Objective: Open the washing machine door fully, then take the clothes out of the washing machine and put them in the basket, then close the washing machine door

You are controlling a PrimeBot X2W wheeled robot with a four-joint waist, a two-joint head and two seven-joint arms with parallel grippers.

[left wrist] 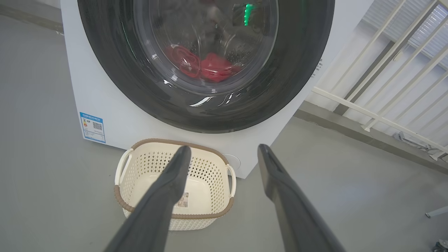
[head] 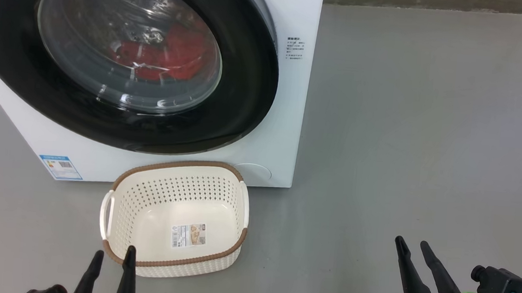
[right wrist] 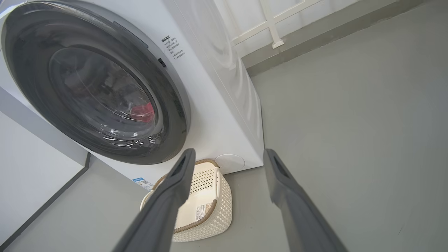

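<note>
Left gripper (head: 115,250), right gripper (head: 411,242): gaping wide, holding nothing; left wrist view is catching white railing (left wrist: 350,105) near washing machine (left wrist: 105,105).

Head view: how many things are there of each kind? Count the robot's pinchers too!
Washing machine: 1
Washing machine door, shut: 1
Basket: 1
Pile of red clothes behind the glass: 1 (single pieces cannot be told apart)
Grippers: 2, the left gripper and the right gripper, both open
Total: 6
</note>
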